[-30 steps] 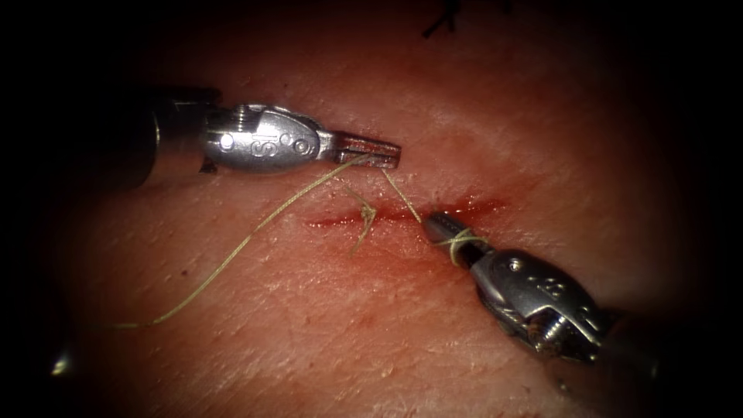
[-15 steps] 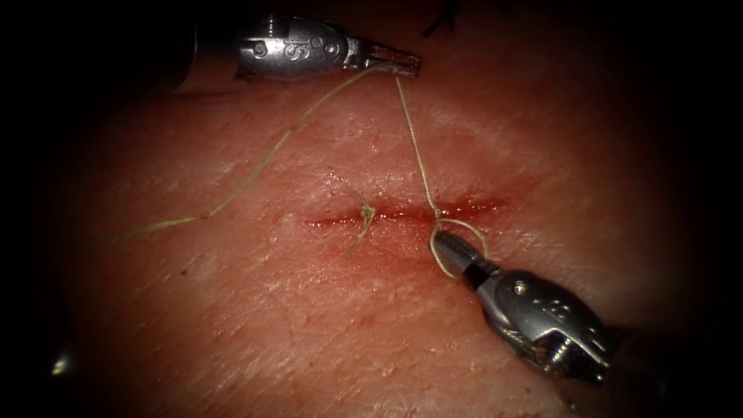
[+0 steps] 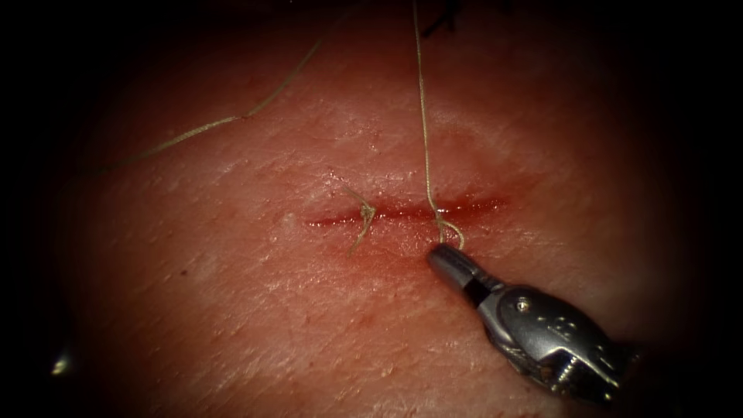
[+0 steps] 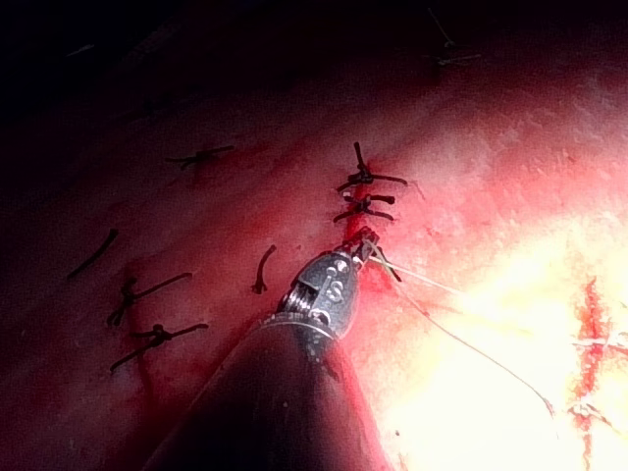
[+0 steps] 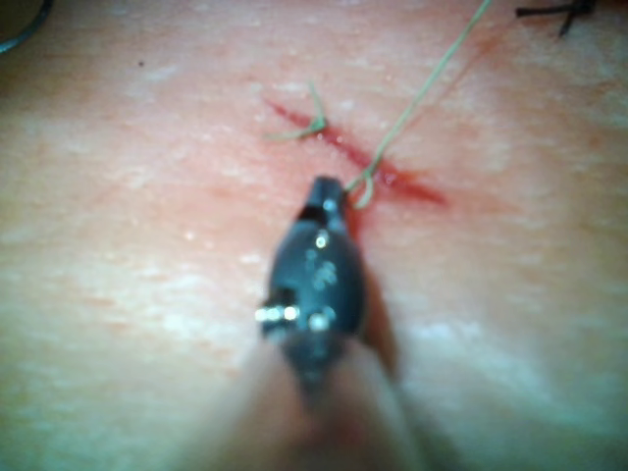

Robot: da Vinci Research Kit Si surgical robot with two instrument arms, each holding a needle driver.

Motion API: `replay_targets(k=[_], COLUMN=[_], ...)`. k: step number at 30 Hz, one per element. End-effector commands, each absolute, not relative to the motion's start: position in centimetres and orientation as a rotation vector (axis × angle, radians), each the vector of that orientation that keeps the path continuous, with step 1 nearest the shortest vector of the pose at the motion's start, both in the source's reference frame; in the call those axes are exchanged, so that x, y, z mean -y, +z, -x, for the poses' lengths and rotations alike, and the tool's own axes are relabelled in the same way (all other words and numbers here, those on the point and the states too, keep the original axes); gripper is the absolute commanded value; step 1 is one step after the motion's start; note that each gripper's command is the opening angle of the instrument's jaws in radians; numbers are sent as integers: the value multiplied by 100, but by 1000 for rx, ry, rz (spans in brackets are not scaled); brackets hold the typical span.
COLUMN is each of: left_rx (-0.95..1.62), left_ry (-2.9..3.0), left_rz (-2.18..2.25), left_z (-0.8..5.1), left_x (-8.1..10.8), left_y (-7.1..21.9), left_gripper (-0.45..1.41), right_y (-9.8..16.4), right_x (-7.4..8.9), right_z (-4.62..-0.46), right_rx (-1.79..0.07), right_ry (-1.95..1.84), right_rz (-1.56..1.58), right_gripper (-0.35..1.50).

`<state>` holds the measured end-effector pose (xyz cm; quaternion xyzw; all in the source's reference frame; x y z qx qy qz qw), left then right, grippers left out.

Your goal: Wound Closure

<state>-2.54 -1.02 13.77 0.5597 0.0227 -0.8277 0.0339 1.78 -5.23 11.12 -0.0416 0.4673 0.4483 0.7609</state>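
Observation:
The cut (image 3: 402, 213) runs sideways across the tissue, with red fluid along it. A tied stitch (image 3: 365, 213) with short tails sits on its left part. A taut thread (image 3: 423, 116) rises straight up from the cut's right part and ends in a small loop (image 3: 450, 231). My right tool (image 3: 443, 255) lies just below that loop, jaws shut on the thread's short end, as the right wrist view (image 5: 324, 191) also indicates. My left tool (image 4: 365, 242) is shut on the thread (image 4: 461, 343), held well away from the cut. A slack strand (image 3: 209, 124) trails off to the upper left.
Several dark older stitches (image 4: 363, 182) lie on the tissue around the left tool, more of them further off (image 4: 147, 339). Another dark stitch end (image 3: 445, 15) sits at the top of the endoscope view, beyond the cut.
The left tool moved up and out of the endoscope view, drawing the thread taut. The loop slid off the right tool's jaws and shrank down toward the cut.

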Motion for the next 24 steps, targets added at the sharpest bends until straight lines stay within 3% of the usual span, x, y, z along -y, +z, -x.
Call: replay_targets(k=[1,24], left_rx=[-64,-5], left_ry=[-2544,-2614], left_rz=[-1722,-1684], left_z=[258,261], left_x=[91,13], left_y=[1381,1412], left_gripper=[-45,-45], right_y=[1115,1095], right_x=[527,572], right_z=[-184,-193], right_rx=[-1022,-1066], right_ry=[971,849], right_rz=[84,-54], right_gripper=[-35,-35])
